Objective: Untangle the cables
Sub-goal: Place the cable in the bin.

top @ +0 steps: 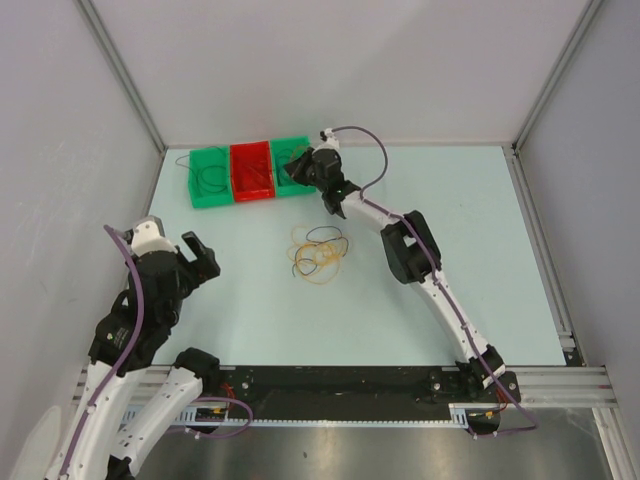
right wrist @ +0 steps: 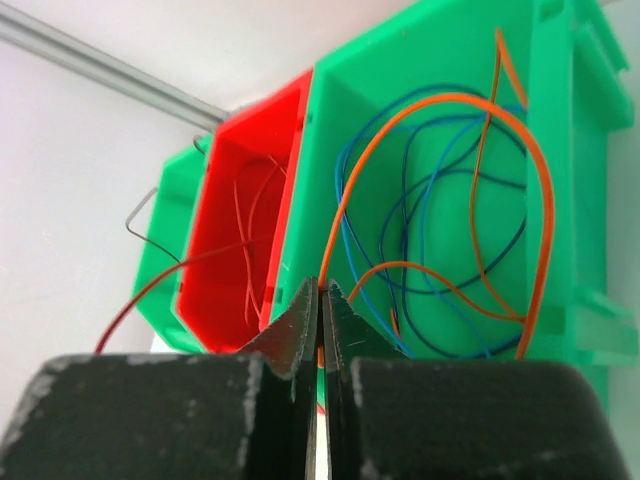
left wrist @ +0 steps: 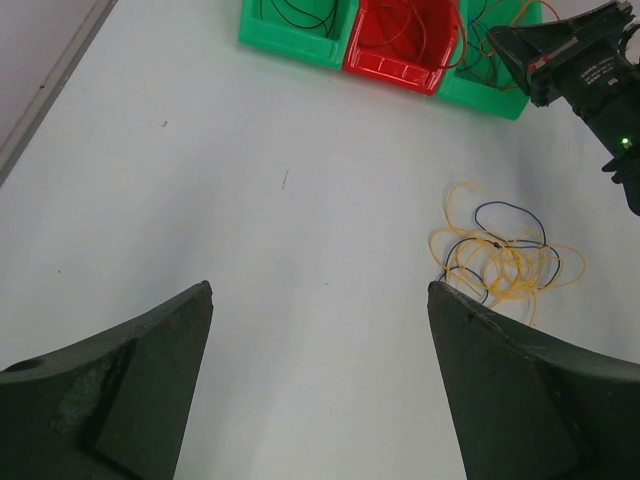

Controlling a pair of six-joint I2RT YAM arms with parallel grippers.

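Your pale surface (top: 450, 250) is carrying a loose yellow, blue and black pile of cables (top: 318, 252) at its centre. At 12 o'clock your right tool (right wrist: 322, 290) is pinching an orange cable (right wrist: 430, 100) over the green bin (right wrist: 560, 150). Your left tool (top: 200, 254), at 8 o'clock, is hanging spread wide.

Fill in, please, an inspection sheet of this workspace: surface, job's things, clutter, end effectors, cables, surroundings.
Surface: pale blue-green tabletop, flat.
Job's things: loose tangle of thin yellow and dark blue wires at the centre; thin black wires in the left green plastic bin, thin red wires in the red plastic bin, thin blue and orange wires in the right green plastic bin.
Clutter: nothing seen.
End effectors: left end effector open, empty; right end effector shut on a thin orange wire above the right green bin.
Cables: thick purple-grey arm cables run along both arms.
Surroundings: grey walls on three sides.
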